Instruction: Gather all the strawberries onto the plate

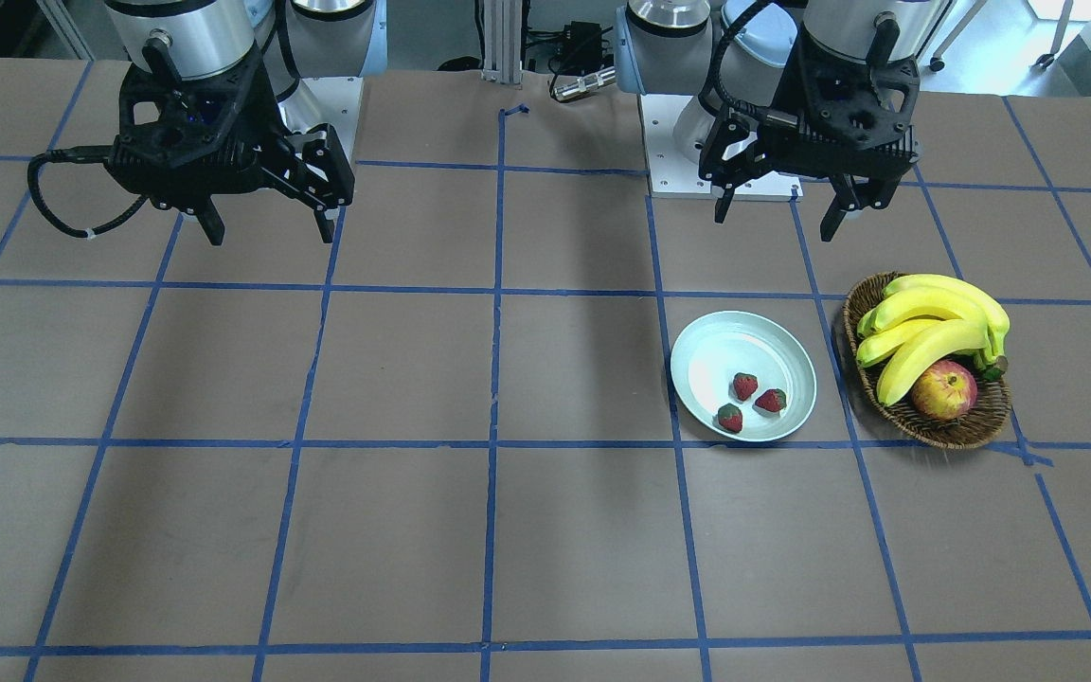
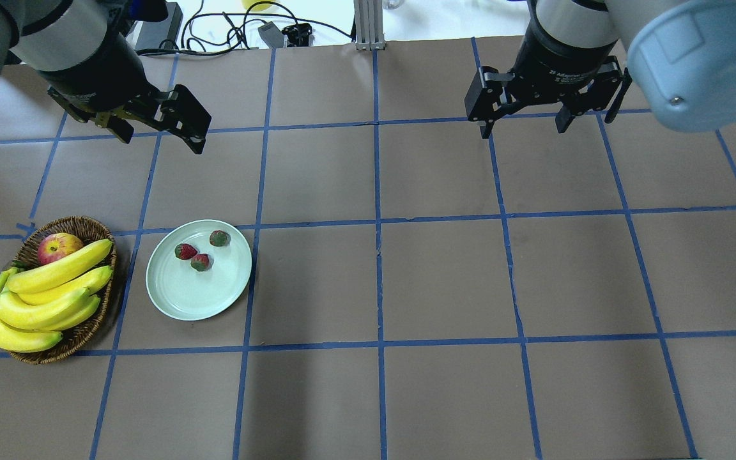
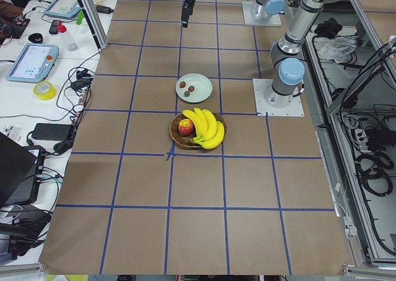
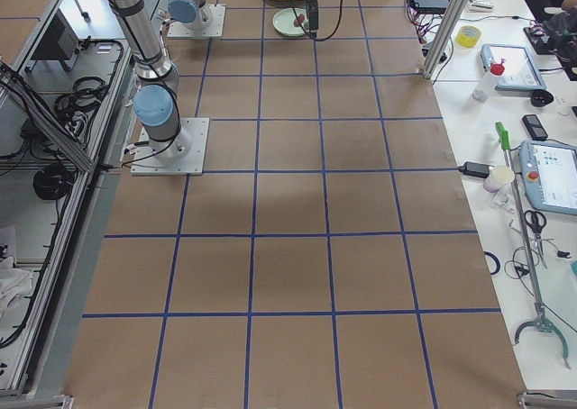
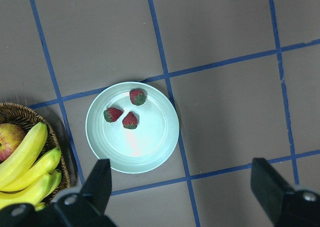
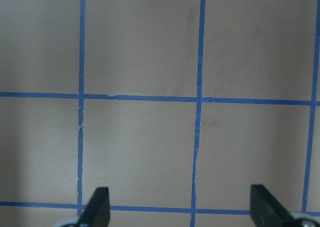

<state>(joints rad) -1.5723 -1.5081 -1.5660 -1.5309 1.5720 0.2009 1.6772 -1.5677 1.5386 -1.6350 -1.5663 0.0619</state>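
Three red strawberries (image 1: 744, 385) (image 1: 772, 401) (image 1: 730, 418) lie inside the pale mint-green plate (image 1: 725, 346). They also show in the overhead view (image 2: 185, 251) (image 2: 200, 262) (image 2: 219, 238) on the plate (image 2: 195, 294), and in the left wrist view (image 5: 138, 96) (image 5: 113, 114) (image 5: 130, 120) on the plate (image 5: 145, 147). My left gripper (image 1: 776, 223) (image 2: 160, 142) (image 5: 184, 192) is open and empty, high above the table, on the robot's side of the plate. My right gripper (image 1: 271, 235) (image 2: 523, 130) (image 6: 181, 209) is open and empty, high over bare table far from the plate.
A brown wicker basket (image 1: 943, 431) (image 2: 80, 227) stands next to the plate, holding a bunch of bananas (image 1: 929, 322) and a red-yellow apple (image 1: 943, 390). Blue tape lines grid the brown table. Cables and a post lie at the robot's side edge.
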